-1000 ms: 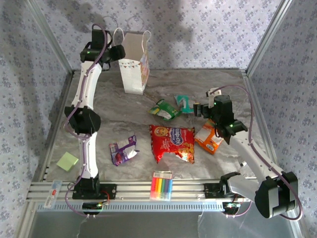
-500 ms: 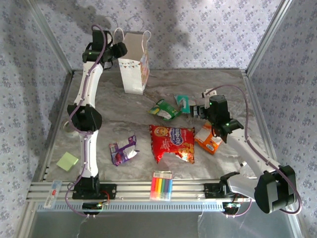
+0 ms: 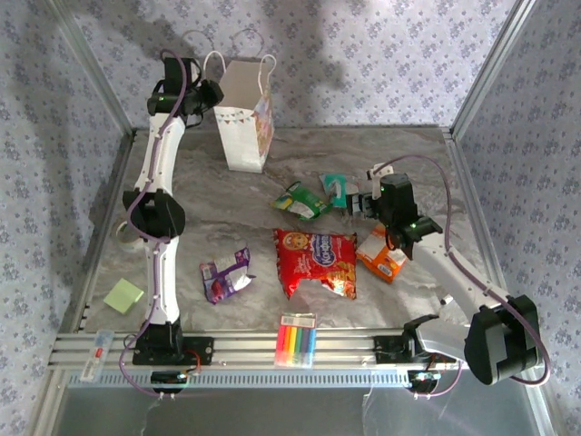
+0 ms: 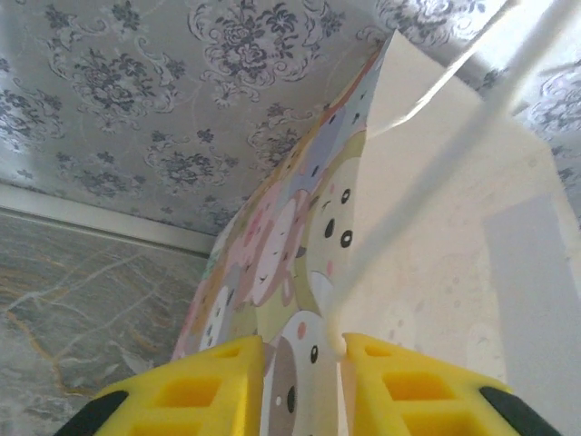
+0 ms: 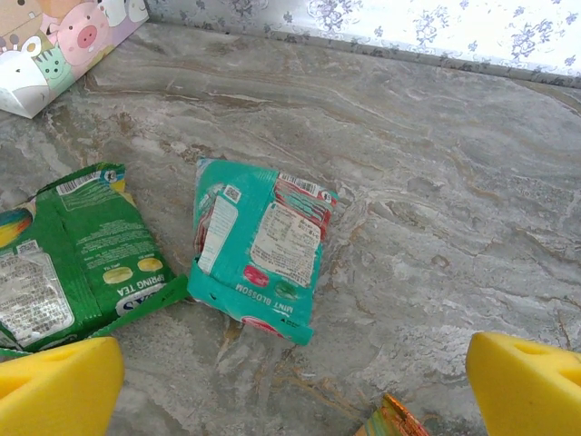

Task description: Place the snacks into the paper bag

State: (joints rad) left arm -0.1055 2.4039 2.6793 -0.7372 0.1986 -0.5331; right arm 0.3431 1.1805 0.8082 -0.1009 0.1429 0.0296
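Marble worktop (image 3: 218,195), floral walls, from above: paper bag (image 3: 245,127) upright back left, left end effector (image 3: 211,94) at its rim, five snacks (image 3: 316,262) loose mid-worktop | left wrist: pinching the bag's wall | right wrist: right end effector (image 5: 292,350) spread wide over teal packet (image 5: 259,245), green packet (image 5: 73,263) just beside

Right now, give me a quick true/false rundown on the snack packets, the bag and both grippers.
1. The red packet, orange packet, green packet, teal packet and purple packet all lie on the table. True.
2. The right gripper is shut on the teal packet. False: the right gripper is open and the packet lies untouched.
3. The left gripper straddles a wall of the paper bag. True.
4. The paper bag lies on its side. False: it stands upright.
5. The marker pack sits against the paper bag. False: the marker pack lies at the near edge, in front of the red packet.
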